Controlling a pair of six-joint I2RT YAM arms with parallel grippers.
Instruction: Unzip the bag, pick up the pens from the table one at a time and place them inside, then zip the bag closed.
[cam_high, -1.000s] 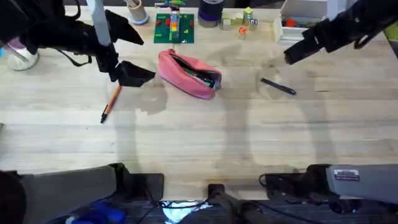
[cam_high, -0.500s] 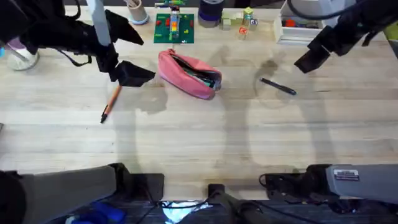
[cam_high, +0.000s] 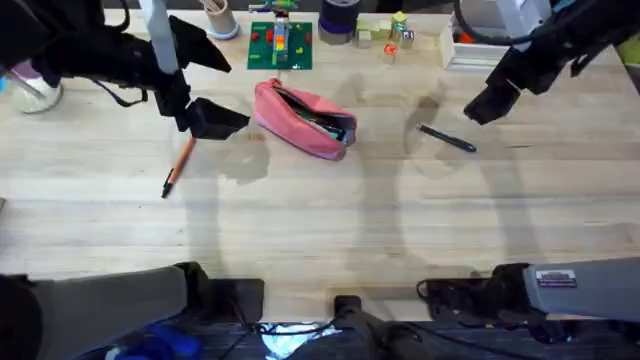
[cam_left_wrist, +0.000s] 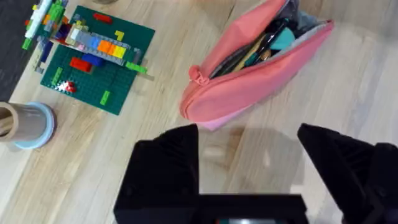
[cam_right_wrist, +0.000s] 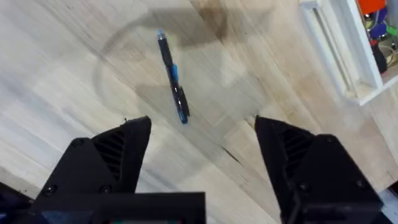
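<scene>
Right wrist view: my right gripper (cam_right_wrist: 202, 146) hangs with fingers spread wide, empty. Just ahead, between their lines, lies the slim black pen with blue bands (cam_right_wrist: 172, 78) on the pale wooden table (cam_right_wrist: 56, 93), its long axis pointing away from me, so I needn't turn before closing.

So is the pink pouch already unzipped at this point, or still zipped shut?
Unzipped. The pink pouch gapes along its top, and in the left wrist view coloured items show inside the opening against its dark lining.
</scene>
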